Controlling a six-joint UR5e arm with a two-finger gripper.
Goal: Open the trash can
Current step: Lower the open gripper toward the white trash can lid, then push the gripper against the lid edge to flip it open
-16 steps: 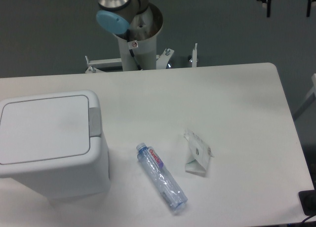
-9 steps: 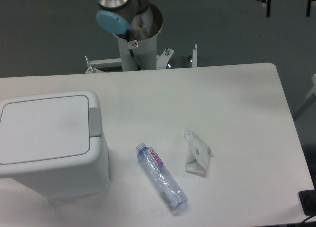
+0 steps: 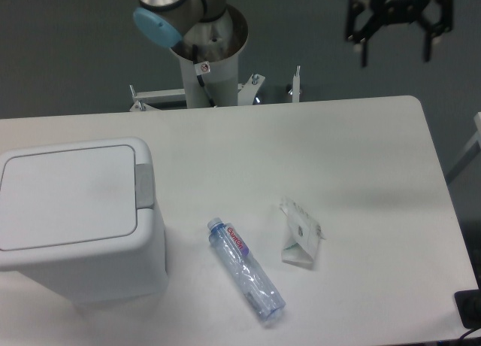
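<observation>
White boxy trash can point(image 3: 75, 218), flat lid closed, grey button strip, hand point(image 3: 396, 50) fingers apart above table

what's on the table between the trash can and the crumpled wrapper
Only the plastic bottle, lying on its side between the trash can and the wrapper, in the fixed camera view.

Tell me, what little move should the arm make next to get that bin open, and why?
Probably swing left and down toward the grey push-button strip. The trash can has its lid flat and shut, and the open end effector hangs high at the far right, above the table's back edge, touching nothing.
</observation>
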